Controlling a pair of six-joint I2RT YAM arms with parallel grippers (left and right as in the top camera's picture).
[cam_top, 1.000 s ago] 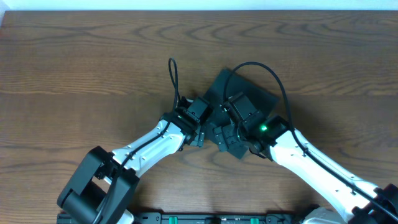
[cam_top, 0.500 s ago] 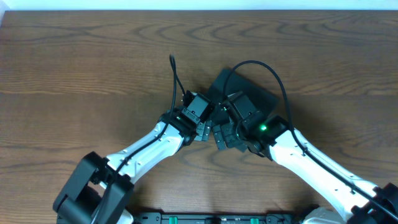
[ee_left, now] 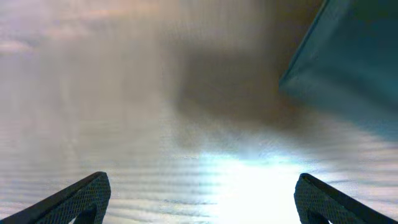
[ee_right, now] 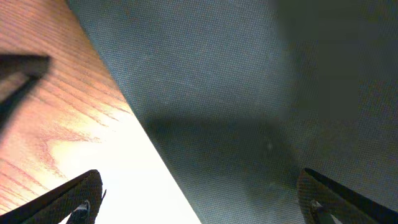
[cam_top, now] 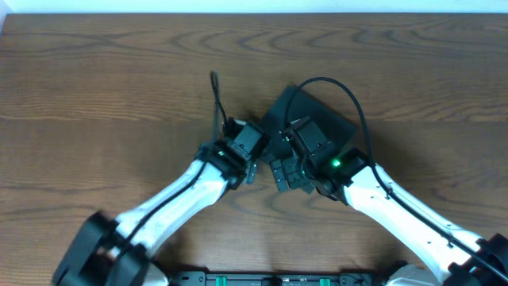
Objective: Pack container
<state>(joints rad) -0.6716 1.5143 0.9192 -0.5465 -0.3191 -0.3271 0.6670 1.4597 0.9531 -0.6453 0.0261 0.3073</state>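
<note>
The container is a dark teal-green box lying closed at the table's middle, its near half hidden under my right arm. My right gripper hovers over its near-left edge. In the right wrist view the container fills most of the frame, and the right gripper stands open, one fingertip over wood and the other over the lid. My left gripper sits just left of the box. In the left wrist view it is open over bare wood, with the container's corner at the upper right.
The wooden table spreads out on all sides of the box. A black cable loops up from the left wrist and another cable arcs over the container. No other objects show.
The left arm has swung a little to the left, drawing its gripper slightly away from the container. The right arm and the container have not moved.
</note>
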